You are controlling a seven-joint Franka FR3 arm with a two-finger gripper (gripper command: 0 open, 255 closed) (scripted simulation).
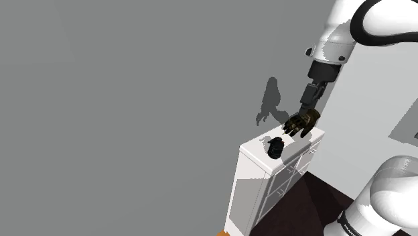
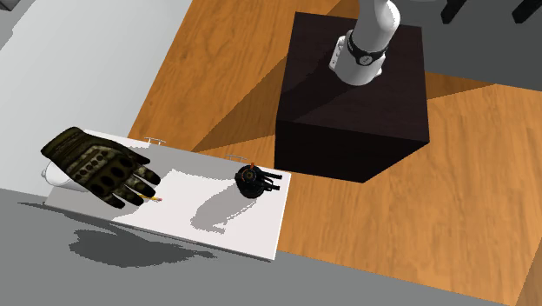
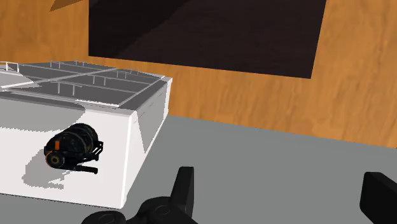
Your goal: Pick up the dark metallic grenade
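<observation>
The black claw (image 3: 283,178) stands wide apart, clasping and touching nothing. The grenade (image 3: 73,147) stands upright on the flat white cabinet (image 3: 147,124) top, outside the fingers (dark, rounded, ribbed, with a small orange accent). A padded olive glove (image 2: 100,165) rests well apart from it.

Dark metallic grenade (image 2: 253,181), standing upright, on white cabinet (image 2: 254,239) top
</observation>
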